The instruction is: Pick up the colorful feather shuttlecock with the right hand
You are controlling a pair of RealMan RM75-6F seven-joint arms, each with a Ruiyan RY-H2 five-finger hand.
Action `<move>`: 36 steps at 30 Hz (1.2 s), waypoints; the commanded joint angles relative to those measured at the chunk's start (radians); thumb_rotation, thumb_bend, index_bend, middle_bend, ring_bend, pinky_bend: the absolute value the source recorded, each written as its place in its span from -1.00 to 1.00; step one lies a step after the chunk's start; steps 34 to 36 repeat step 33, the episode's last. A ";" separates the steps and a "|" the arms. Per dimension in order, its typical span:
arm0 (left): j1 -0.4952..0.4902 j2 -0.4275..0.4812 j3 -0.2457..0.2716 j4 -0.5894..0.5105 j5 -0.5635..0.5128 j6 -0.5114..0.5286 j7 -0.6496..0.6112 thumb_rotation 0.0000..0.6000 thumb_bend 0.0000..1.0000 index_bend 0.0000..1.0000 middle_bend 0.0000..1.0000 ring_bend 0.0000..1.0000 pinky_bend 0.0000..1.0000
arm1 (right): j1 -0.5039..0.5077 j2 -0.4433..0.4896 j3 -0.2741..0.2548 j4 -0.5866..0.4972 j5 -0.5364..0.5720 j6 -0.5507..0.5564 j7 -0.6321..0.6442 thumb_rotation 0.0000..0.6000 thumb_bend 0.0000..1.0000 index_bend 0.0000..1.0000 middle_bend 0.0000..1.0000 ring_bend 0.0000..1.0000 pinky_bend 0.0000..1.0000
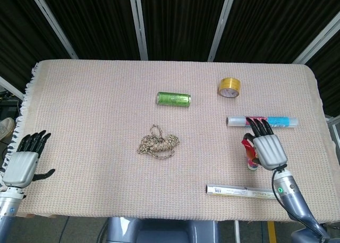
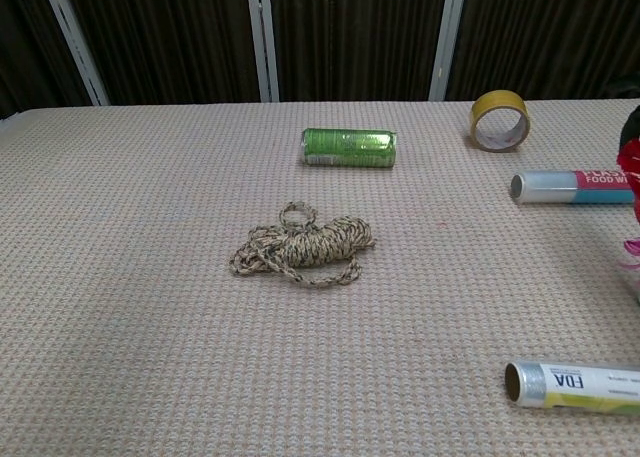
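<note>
The colorful feather shuttlecock (image 1: 248,149) shows red feathers and a pale round base beside my right hand (image 1: 267,149), which grips it with fingers curled over it, at the right of the table between the two rolls. In the chest view only a strip of its red and pink feathers (image 2: 631,164) shows at the right edge; the hand itself is outside that frame except for parts of its black fingers. My left hand (image 1: 25,162) hangs at the table's near left corner, fingers apart and holding nothing.
A coil of rope (image 1: 158,142) lies mid-table, with a green can (image 1: 173,99) behind it. A yellow tape roll (image 1: 229,87) sits at the back right. A plastic wrap roll (image 1: 263,121) lies just beyond the right hand, and an FDA roll (image 1: 239,191) lies near the front edge.
</note>
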 commanded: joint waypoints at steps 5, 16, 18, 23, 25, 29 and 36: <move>0.006 0.004 0.003 -0.009 0.012 0.016 -0.002 1.00 -0.70 -1.00 -1.00 -1.00 -1.00 | -0.051 0.052 -0.010 -0.019 -0.030 0.079 0.045 1.00 -0.38 -0.23 -1.00 -1.00 -1.00; 0.006 0.012 0.009 -0.013 0.026 0.013 -0.018 1.00 -0.69 -1.00 -1.00 -1.00 -1.00 | -0.196 0.146 -0.076 -0.113 -0.124 0.286 0.020 1.00 -0.38 -0.33 -1.00 -1.00 -1.00; 0.007 0.014 0.010 -0.015 0.032 0.017 -0.022 1.00 -0.69 -1.00 -1.00 -1.00 -1.00 | -0.225 0.152 -0.092 -0.120 -0.148 0.324 0.024 1.00 -0.40 -0.48 -1.00 -1.00 -1.00; 0.010 0.021 0.014 -0.019 0.052 0.030 -0.039 1.00 -0.69 -1.00 -1.00 -1.00 -1.00 | -0.291 0.165 -0.116 -0.148 -0.225 0.439 0.016 1.00 -0.70 -0.92 -1.00 -1.00 -1.00; 0.011 0.023 0.015 -0.016 0.055 0.031 -0.043 1.00 -0.69 -1.00 -1.00 -1.00 -1.00 | -0.319 0.173 -0.123 -0.164 -0.227 0.471 -0.014 1.00 -0.75 -1.00 -1.00 -1.00 -1.00; 0.016 0.024 0.012 -0.009 0.070 0.054 -0.048 1.00 -0.69 -1.00 -1.00 -1.00 -1.00 | -0.351 0.198 -0.154 -0.185 -0.196 0.450 0.008 1.00 -0.79 -1.00 -1.00 -1.00 -1.00; 0.025 0.020 0.011 0.001 0.099 0.093 -0.066 1.00 -0.69 -1.00 -1.00 -1.00 -1.00 | -0.378 0.145 -0.140 -0.120 -0.139 0.462 0.023 1.00 -0.80 -1.00 -1.00 -1.00 -1.00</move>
